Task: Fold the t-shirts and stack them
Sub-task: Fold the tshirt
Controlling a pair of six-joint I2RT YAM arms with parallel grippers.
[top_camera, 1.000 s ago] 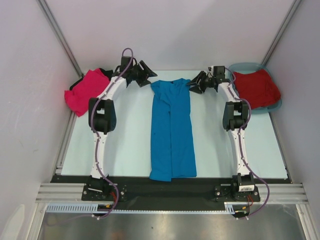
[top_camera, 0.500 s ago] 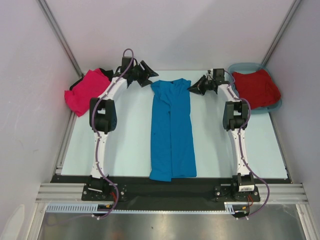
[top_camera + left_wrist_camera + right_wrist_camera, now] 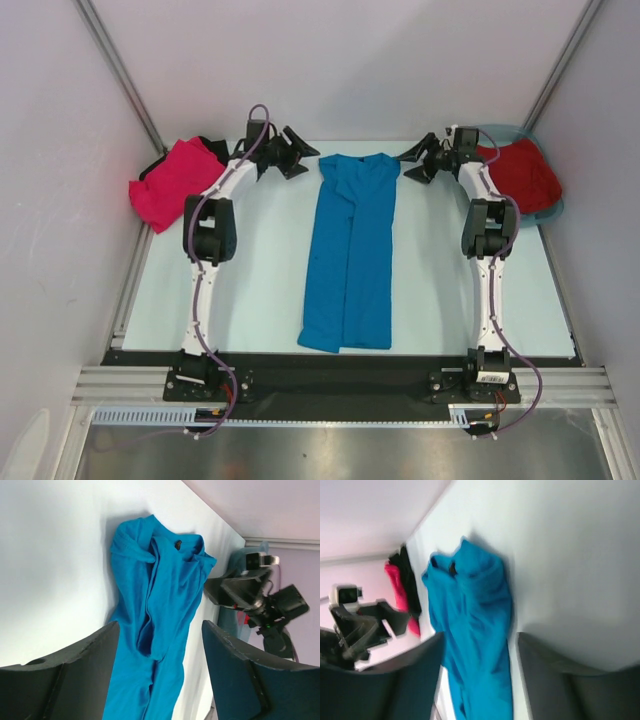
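Observation:
A bright blue t-shirt (image 3: 352,250) lies in the middle of the table, folded lengthwise into a long strip with its collar at the far end. My left gripper (image 3: 297,157) hovers open just left of the collar, and the left wrist view shows the shirt (image 3: 155,615) lying below the gap of that gripper (image 3: 159,630). My right gripper (image 3: 414,166) is open just right of the collar, holding nothing (image 3: 480,640). A hot pink t-shirt (image 3: 172,182) lies bunched at the far left on a black one (image 3: 210,146). A dark red t-shirt (image 3: 520,172) fills the tub.
The teal plastic tub (image 3: 548,212) stands at the far right corner. Grey walls close in the table on the left, right and back. Both arm bases are bolted on the black strip (image 3: 340,385) at the near edge.
The blue shirt's far end has shifted to the right and lies straighter. My right gripper has let go of it and drawn back toward the tub. The left gripper has edged slightly right.

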